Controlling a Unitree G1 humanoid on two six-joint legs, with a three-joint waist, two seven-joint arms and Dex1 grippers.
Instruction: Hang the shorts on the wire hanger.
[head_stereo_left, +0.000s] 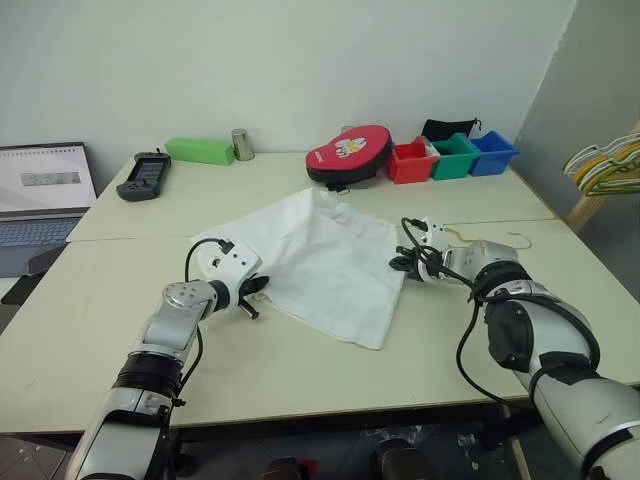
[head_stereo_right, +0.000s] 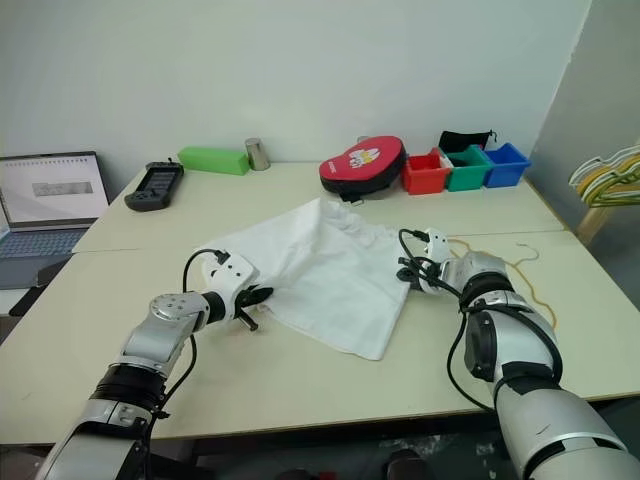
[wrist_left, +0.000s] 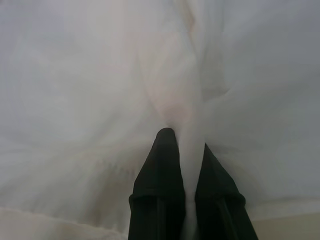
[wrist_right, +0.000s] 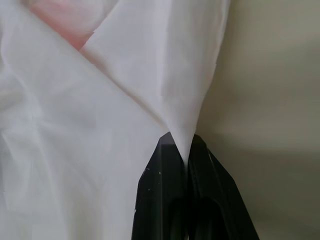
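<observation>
Shorts (head_stereo_left: 325, 262) spread on the table (head_stereo_left: 300, 370), pinched at both side edges.
Left gripper (head_stereo_left: 258, 287) clamps the near-left edge; right gripper (head_stereo_left: 402, 266) clenches a fold at the right edge. Wire hanger (head_stereo_right: 525, 272) lies just beyond the right wrist; coloured bins (head_stereo_left: 455, 157) farther back.

shorts (head_stereo_left: 325, 260) white | wire hanger (head_stereo_right: 520, 268) yellow-gold | fingers (wrist_right: 165, 195) black
</observation>
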